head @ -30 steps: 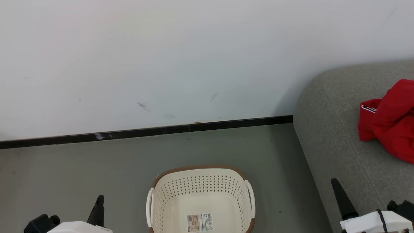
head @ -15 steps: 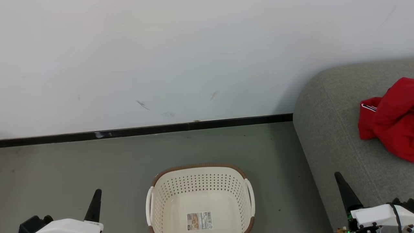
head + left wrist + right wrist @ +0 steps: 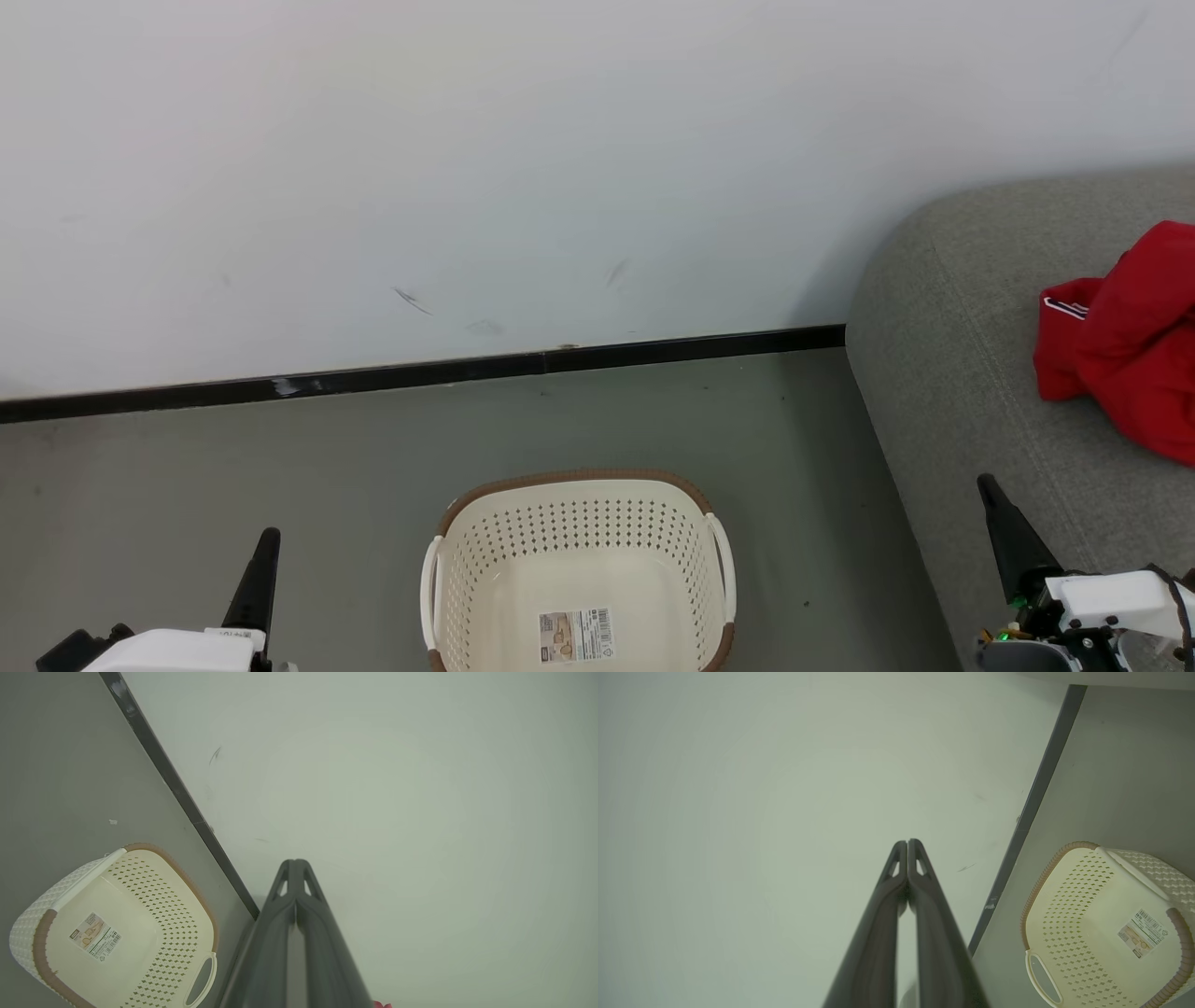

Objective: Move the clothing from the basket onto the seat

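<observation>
The red clothing point(image 3: 1125, 355) lies crumpled on the grey seat point(image 3: 952, 392) at the right edge of the head view, cut off by the frame, with a strip of white trim showing on its far left corner. The cream basket point(image 3: 579, 537) stands on the grey floor point(image 3: 233, 467) just left of the seat's rounded end, apart from it, its bare inner bottom carrying a paper label point(image 3: 576, 638). Behind it runs a black skirting point(image 3: 420, 376) at the foot of a pale wall point(image 3: 467, 187). The left tool point(image 3: 295, 864) has its two dark fingers pressed together at the tips, holding nothing; in the head view it sits low, left of the basket and over the floor. The right tool point(image 3: 907, 843) is likewise pressed together and holds nothing, sitting low in the view over the seat, just inside its left edge, well apart from the clothing.
</observation>
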